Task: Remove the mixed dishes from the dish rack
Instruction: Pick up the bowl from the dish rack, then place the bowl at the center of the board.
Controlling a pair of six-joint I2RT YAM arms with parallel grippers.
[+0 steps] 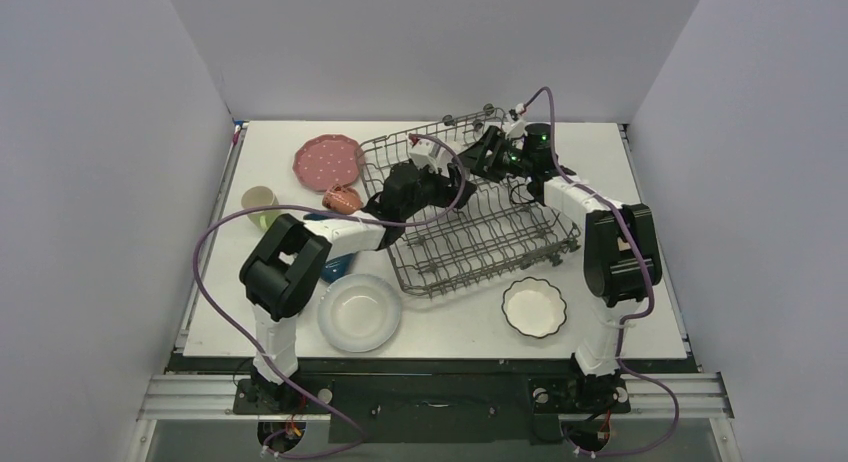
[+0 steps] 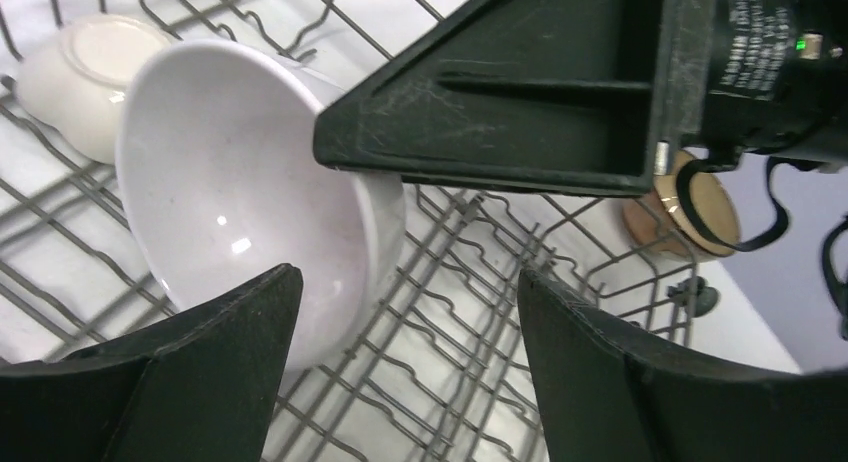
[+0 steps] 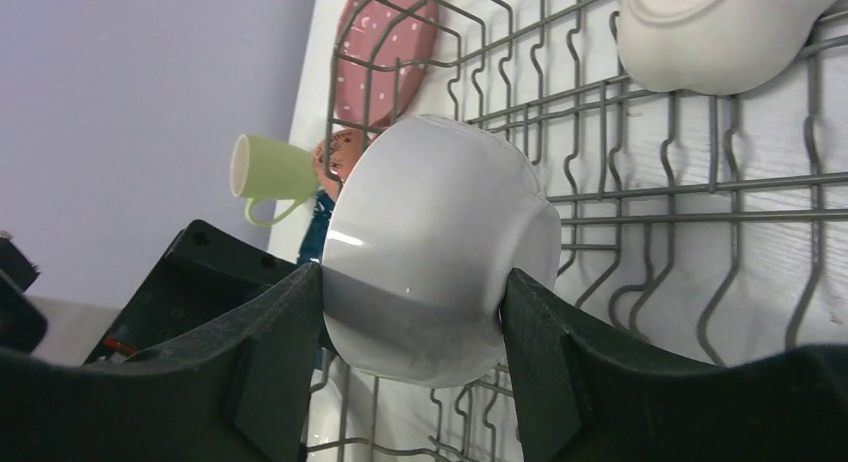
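While the dish rack [image 1: 470, 244] sits mid-table, we find the white bowl [image 3: 440, 242] over its far end, clamped around its outside by the right gripper [image 3: 410, 292]; the left gripper [image 2: 405, 282] gapes open beside it. We judge glazed ceramic stiff, slick, breakable: grip around the outside.

Plate [image 1: 327, 162] and cup [image 1: 260, 202] lie left of the dish rack [image 1: 480, 247] on the table [image 1: 640, 322], a bowl [image 1: 534, 307] before it.

Running into right gripper [image 3: 410, 292] finger right above white bowl [image 2: 230, 182]; passing freely across near half of dish rack [image 1: 470, 252].
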